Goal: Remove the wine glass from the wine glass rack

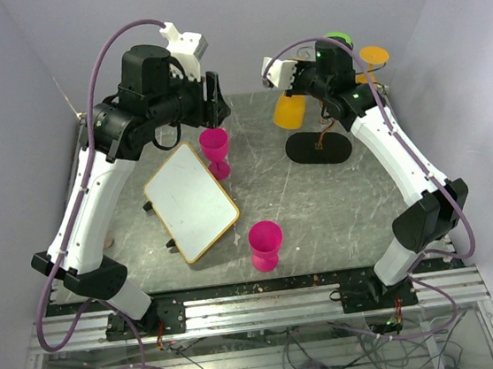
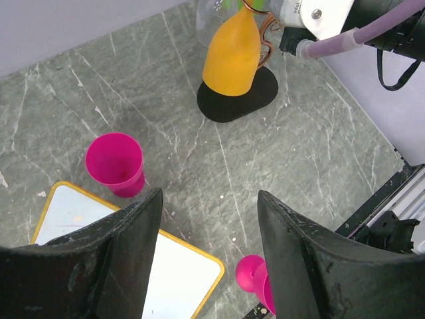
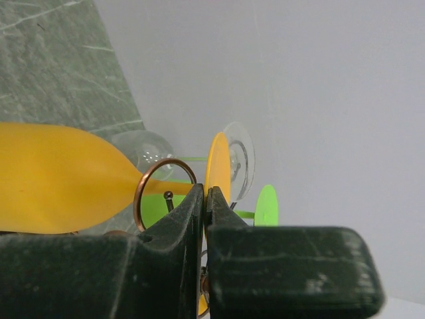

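The wine glass rack (image 1: 318, 148) stands at the back right on its black oval base (image 2: 236, 100). An orange wine glass (image 1: 290, 110) hangs on it upside down, its stem passing through a copper ring (image 3: 163, 183). My right gripper (image 3: 206, 189) is shut on the thin foot disc (image 3: 218, 163) of this orange glass (image 3: 53, 179), right beside the ring. My left gripper (image 2: 209, 196) hovers open with nothing between its fingers, above the table next to a pink glass (image 2: 116, 163). In the top view the left gripper (image 1: 216, 99) is just over that pink glass (image 1: 216, 148).
A clear glass (image 3: 143, 149) and a green glass foot (image 3: 267, 205) also hang on the rack. A second pink glass (image 1: 266, 245) stands near the front. A white board with a yellow rim (image 1: 191, 201) lies left of centre. Grey walls enclose the table.
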`<state>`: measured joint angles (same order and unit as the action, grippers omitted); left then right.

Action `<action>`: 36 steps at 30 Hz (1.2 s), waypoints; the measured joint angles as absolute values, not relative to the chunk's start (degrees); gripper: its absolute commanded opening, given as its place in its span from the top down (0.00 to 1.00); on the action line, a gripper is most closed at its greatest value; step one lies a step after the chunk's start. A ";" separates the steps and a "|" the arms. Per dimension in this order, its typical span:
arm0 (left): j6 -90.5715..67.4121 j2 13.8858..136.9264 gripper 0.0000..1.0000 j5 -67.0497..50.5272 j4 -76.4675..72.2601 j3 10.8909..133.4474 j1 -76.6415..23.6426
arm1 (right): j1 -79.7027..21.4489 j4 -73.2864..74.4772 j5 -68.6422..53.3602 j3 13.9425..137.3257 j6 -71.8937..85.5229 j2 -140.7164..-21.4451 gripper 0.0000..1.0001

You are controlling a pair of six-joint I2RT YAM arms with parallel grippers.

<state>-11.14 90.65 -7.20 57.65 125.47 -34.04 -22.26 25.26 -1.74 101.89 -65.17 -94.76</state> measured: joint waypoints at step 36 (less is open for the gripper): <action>-34.11 68.77 0.31 -16.36 19.90 84.36 -28.91 | -22.55 20.23 -3.51 92.55 -8.78 -70.74 1.00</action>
<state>-34.11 68.77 -16.36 19.90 84.36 -28.91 -22.55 20.23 -3.51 92.55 -8.78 -70.74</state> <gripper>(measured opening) 0.707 0.013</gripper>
